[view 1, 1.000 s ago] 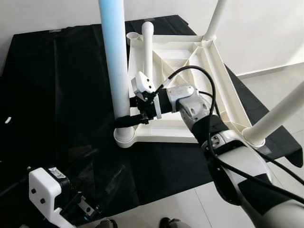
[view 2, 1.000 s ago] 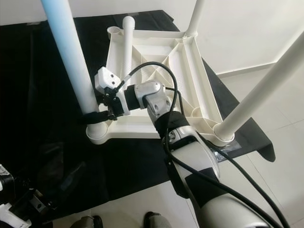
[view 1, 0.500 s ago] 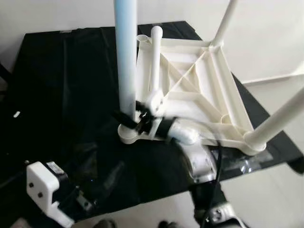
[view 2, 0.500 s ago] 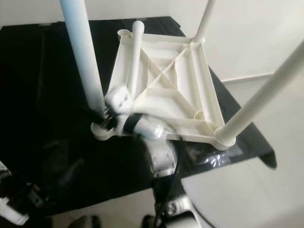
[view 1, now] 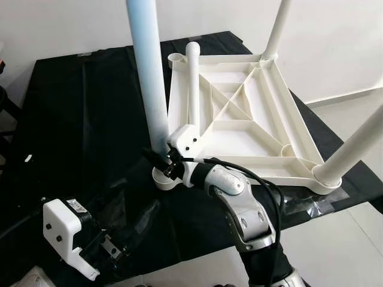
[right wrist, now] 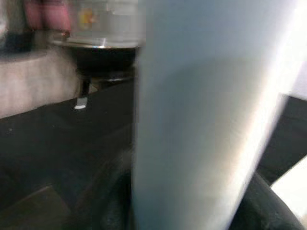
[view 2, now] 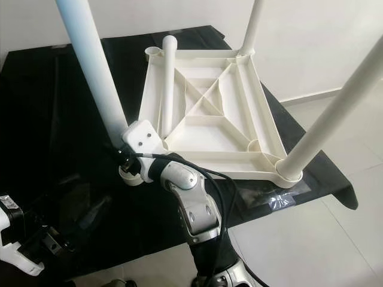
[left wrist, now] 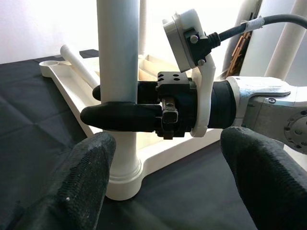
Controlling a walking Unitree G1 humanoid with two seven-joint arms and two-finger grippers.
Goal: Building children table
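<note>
The white children's table (view 1: 272, 158) lies upside down on a black sheet. Three legs stand in its corner sockets: the near-left leg (view 1: 148, 84), a far-right one (view 1: 276, 30) and a near-right one (view 1: 354, 148). A fourth leg (view 1: 192, 81) lies loose inside the frame, beside the bare far-left socket (view 1: 174, 58). My right gripper (view 1: 157, 157) is shut on the near-left leg just above its socket; the left wrist view shows its black fingers (left wrist: 120, 116) clasping the tube. My left gripper (left wrist: 177, 191) hangs open low at the near left, pointing at that leg.
The black sheet (view 1: 78, 119) covers a table top under the children's table and to its left. Pale floor tiles (view 2: 311, 239) lie beyond its near-right edge, and a white wall (view 1: 335, 42) stands behind. A taped patch (view 2: 287, 194) shines near the near-right corner.
The camera has shifted and my right arm now reaches in from lower and nearer. The right gripper stays shut on the near-left leg; the left gripper stays low and open.
</note>
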